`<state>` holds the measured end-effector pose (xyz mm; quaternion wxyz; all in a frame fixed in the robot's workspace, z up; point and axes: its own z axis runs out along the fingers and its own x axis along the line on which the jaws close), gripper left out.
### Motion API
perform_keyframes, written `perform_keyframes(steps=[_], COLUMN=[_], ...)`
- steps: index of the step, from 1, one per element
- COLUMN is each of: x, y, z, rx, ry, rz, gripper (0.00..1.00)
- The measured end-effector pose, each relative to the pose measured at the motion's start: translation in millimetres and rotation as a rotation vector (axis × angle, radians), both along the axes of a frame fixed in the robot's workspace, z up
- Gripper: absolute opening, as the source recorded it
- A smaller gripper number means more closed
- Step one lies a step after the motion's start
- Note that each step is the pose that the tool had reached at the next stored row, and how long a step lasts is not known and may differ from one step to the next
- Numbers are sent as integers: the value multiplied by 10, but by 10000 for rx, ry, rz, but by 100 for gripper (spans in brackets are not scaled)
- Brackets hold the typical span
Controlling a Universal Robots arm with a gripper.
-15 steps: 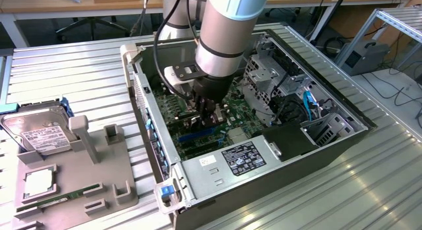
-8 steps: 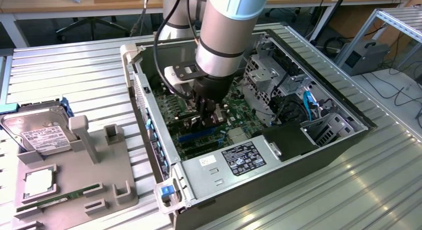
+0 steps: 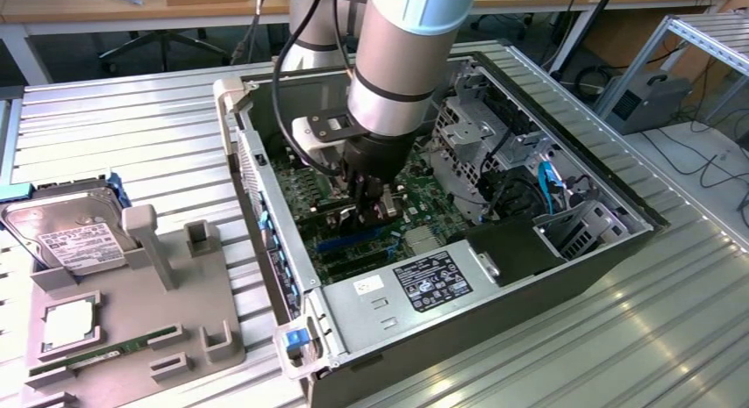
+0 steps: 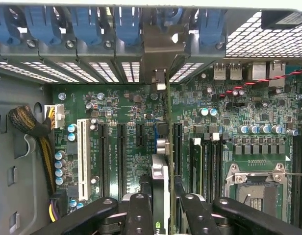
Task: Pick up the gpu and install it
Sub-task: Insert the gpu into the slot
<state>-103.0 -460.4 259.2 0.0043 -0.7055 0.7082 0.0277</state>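
The gpu (image 4: 161,174) is a thin flat card. In the wrist view it shows from its edge, so it looks like a skinny line with a green rim and a silvery lump on one side. It stands up on its long edge and does not lie flat. The jaws pinch it, one on each side. Its pale metal bracket (image 4: 163,44) is at the far end, close to the back wall of the computer case (image 3: 503,329). In the exterior view the card is inside the open case, low over the green board (image 4: 121,105). It is toward 9 o'clock from the case's middle, and its bracket end points to about 8 o'clock. It is not clear if the card touches the board.
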Motion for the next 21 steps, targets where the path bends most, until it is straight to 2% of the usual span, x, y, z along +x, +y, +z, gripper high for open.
perform_keyframes(steps=[21], x=[-2], y=[-2], z=[-11], rx=[-50], ry=[0], rz=[-385], gripper=[27])
